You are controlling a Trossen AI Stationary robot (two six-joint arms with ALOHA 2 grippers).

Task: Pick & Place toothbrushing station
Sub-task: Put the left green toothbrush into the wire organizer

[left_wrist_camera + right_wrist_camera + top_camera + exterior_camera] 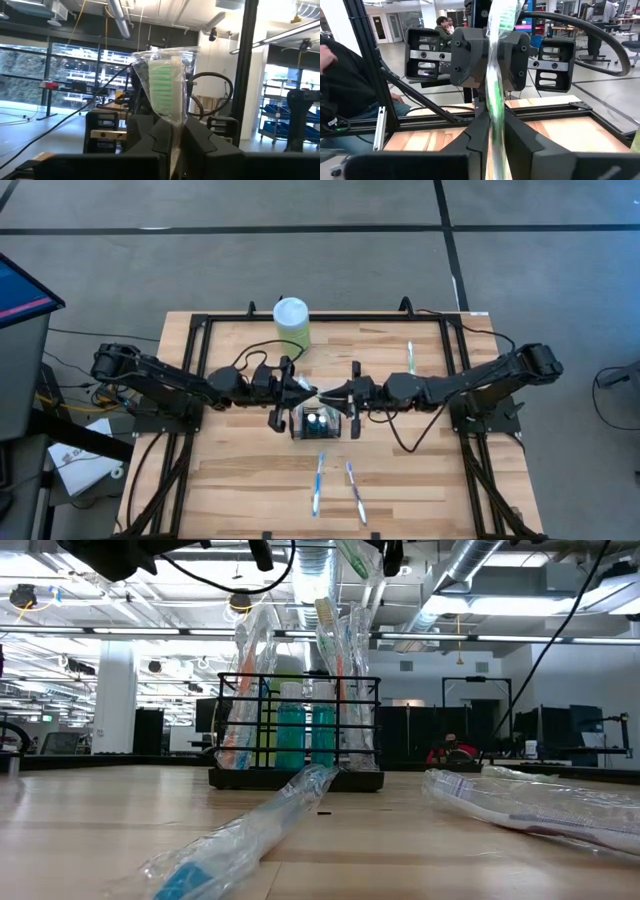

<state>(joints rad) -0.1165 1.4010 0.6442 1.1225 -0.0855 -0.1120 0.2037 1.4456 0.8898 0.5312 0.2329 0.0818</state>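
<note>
Industrial lab hall: exposed ceiling ducts [470, 580], concrete floor [300, 260], equipment racks [500, 730].

The toothbrushing station [321, 421], a small black wire-mesh caddy, stands upright at the desk's centre, holding wrapped toothbrushes and teal tubes in its upright compartments, at six o'clock from the bottle.

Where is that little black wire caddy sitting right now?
In the high view the black wire caddy stands mid-table, directly below where the left gripper and right gripper meet, with two wrapped toothbrushes lying nearer the front edge.
</note>
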